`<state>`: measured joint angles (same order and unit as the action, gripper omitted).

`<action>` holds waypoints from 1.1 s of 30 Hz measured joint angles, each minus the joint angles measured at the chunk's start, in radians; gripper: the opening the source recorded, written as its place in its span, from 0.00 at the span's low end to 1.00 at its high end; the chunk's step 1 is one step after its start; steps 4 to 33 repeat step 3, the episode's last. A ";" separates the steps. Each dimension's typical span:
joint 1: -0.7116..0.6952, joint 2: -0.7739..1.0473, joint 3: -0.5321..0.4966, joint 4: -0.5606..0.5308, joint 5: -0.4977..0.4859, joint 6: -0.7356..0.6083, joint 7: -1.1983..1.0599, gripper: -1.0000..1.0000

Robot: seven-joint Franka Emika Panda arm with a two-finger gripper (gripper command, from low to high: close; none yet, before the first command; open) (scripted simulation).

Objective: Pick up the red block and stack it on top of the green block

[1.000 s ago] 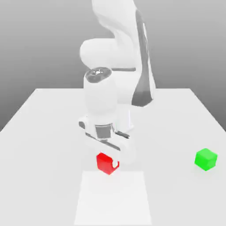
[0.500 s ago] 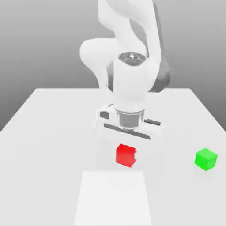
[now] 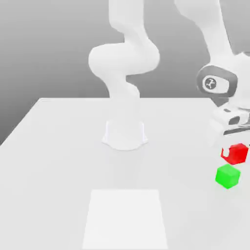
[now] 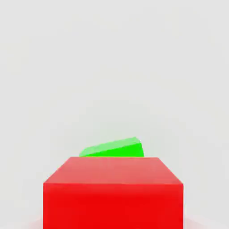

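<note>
Fingers (image 3: pixel 235 146): clenched on the red block (image 3: pixel 236 153), carried clear of the table (image 3: pixel 58 161) for stacking | Red block: aloft, far right, just above the green block (image 3: pixel 227 176) | Alignment: slightly offset, likely needs centring before lowering.

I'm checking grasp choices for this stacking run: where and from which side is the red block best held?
Grip the red block across two opposite flat side faces, coming from above. It is a plain cube, and its underside must stay free to land on the green block. The gripper already holds it that way.
</note>
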<state>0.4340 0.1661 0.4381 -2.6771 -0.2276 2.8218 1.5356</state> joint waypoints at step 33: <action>0.000 0.000 0.000 0.000 0.000 0.000 0.000 1.00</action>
